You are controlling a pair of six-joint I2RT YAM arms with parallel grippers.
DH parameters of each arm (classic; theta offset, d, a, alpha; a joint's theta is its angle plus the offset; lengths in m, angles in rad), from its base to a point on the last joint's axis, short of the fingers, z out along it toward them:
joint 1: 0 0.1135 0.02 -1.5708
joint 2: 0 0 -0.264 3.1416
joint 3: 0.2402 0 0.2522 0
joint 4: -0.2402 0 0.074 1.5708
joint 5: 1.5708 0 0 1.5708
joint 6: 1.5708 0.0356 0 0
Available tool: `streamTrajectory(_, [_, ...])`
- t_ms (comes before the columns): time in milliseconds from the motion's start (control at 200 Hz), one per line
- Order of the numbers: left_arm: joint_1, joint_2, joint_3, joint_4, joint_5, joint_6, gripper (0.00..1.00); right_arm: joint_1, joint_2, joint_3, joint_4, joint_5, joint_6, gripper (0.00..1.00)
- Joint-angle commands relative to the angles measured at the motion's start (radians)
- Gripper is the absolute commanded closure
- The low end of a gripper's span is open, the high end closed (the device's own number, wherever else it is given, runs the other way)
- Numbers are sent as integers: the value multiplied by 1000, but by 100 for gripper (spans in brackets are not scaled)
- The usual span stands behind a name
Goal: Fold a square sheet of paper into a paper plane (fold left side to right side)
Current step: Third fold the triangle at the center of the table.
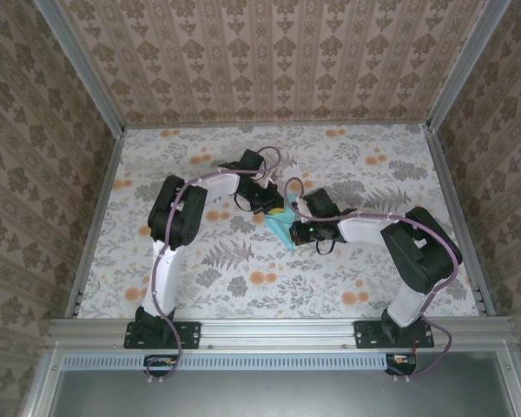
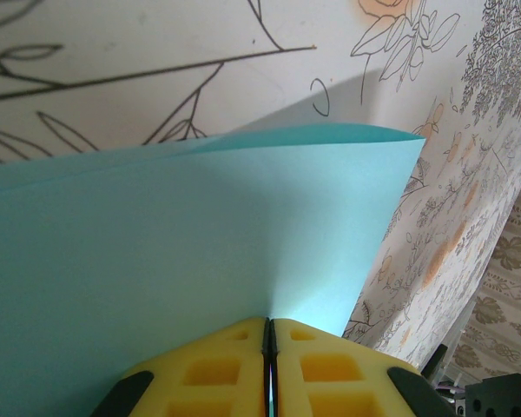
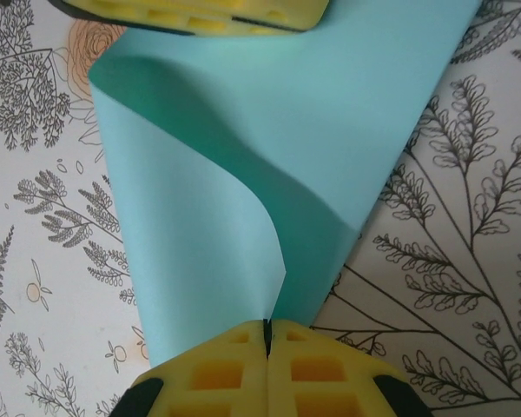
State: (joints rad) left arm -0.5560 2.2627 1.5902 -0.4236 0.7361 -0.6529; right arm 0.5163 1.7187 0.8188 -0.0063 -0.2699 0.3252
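The light-blue square sheet of paper (image 1: 282, 228) is lifted off the flowered table at its middle, between the two arms. My left gripper (image 1: 273, 207) is shut and pressing down on top of it. In the left wrist view the sheet (image 2: 200, 243) bows upward from the closed yellow fingers (image 2: 234, 369). My right gripper (image 1: 302, 231) is shut on the opposite corner. In the right wrist view the sheet (image 3: 243, 156) curls over itself, one flap rising from the closed gripper (image 3: 267, 334). The left gripper's yellow fingers (image 3: 200, 13) rest on the sheet at the top.
The table (image 1: 243, 278) wears a white cloth with grey ferns and orange flowers. Patterned walls (image 1: 269, 61) close it in at the back and both sides, with metal rails (image 1: 100, 200) along the edges. Both arm bases sit on the near rail (image 1: 278, 330).
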Motion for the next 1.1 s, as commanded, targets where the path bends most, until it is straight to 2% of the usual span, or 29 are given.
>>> streamTrajectory(0, [-9,40,-13,-47,-33,24,89,-7,18,26,-32,17,20,100])
streamTrajectory(1095, [-9,39,-13,-47,-36,22,89,-13,-49,-4,-40,21,1,100])
